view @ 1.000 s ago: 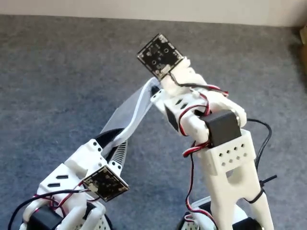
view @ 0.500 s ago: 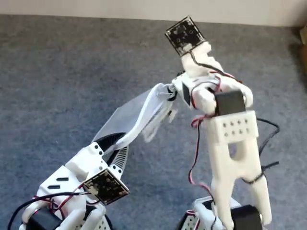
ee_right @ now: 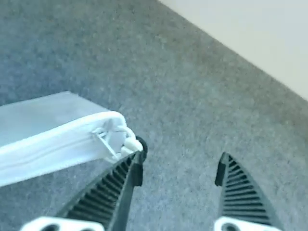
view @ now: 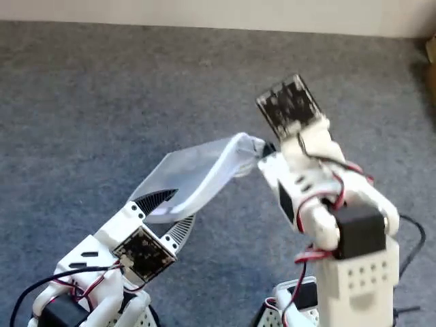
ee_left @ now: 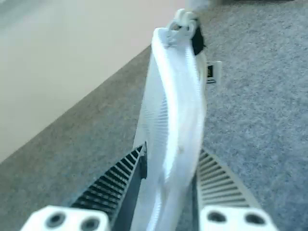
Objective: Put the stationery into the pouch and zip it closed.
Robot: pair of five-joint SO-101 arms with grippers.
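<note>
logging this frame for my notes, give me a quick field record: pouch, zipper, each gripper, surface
pouch: translucent white pouch, held up off the surface, slanting between the two arms
zipper: looks run shut, zipper pull at the pouch's far end
left gripper: opening around the pouch's near end
right gripper: open, one finger right beside the zipper pull, nothing between its jaws
surface: grey carpet

Smooth pouch (view: 197,170), rough carpet (view: 82,102)
The pouch is smooth, glossy white plastic; the left gripper (ee_left: 171,153) and right gripper (ee_right: 179,161) have ribbed matt black plastic fingers (ee_right: 106,197); the grey carpet is coarse, matt.
</note>
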